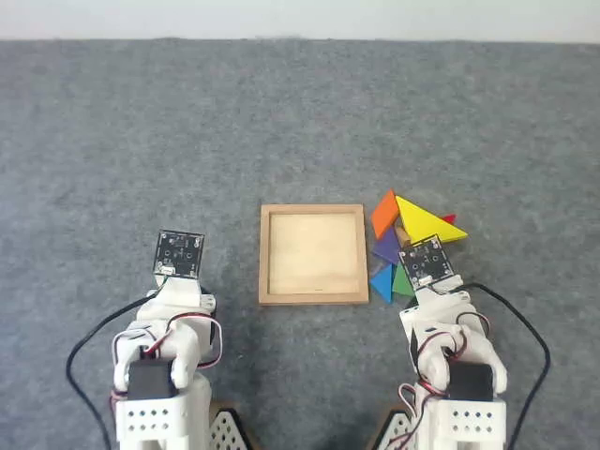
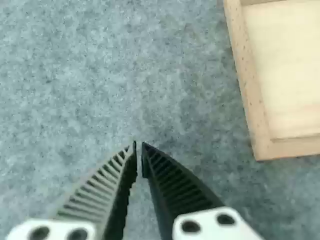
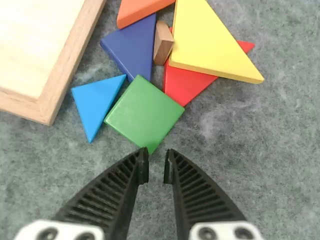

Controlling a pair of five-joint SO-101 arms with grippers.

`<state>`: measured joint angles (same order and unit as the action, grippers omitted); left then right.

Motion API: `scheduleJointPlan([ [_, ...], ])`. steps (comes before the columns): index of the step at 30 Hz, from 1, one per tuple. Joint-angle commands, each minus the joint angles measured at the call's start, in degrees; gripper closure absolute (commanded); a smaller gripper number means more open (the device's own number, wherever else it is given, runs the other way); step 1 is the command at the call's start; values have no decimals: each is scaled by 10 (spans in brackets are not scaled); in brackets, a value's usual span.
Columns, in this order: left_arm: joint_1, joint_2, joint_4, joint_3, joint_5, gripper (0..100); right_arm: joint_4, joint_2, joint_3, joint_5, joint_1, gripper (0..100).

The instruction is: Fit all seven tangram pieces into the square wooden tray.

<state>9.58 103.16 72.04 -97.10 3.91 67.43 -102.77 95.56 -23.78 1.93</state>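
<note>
Left tool, clenched empty, hangs over the table left of the tray. Right of the tray cluster an orange piece, purple triangle and blue triangle. The yellow triangle, long edge slanting away from the tray, overlaps the red triangle. Right tool, slightly parted and empty, is just beside the green square.

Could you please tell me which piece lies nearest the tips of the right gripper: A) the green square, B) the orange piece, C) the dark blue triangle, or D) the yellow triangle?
A: in the right wrist view, a corner of the green square sits just ahead of the right gripper.
</note>
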Motion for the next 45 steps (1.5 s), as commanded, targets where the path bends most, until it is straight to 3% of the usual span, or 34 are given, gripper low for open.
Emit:
scheduleJointPlan([
  [1,-3,9,2,6,1,979,10,-5,10,-5,-8,932],
  [6,-3,9,2,6,1,979,45,-11,10,-31,-10,929],
  [10,-3,9,2,6,1,979,21,-11,-19,-207,-35,929],
  [11,-3,9,2,6,1,979,23,-11,-33,-220,-48,929],
  [15,-3,9,2,6,1,979,28,-5,-105,-171,-87,929],
  [23,-3,9,2,6,1,979,40,26,-188,-169,-90,929],
  [28,-3,9,2,6,1,979,27,199,-296,-168,-89,929],
  [35,-3,9,2,6,1,979,29,590,-541,-194,-73,927],
  [39,-3,9,2,6,1,979,41,759,-642,-213,-27,851],
  [45,-3,9,2,6,1,979,41,900,-738,-248,9,708],
])
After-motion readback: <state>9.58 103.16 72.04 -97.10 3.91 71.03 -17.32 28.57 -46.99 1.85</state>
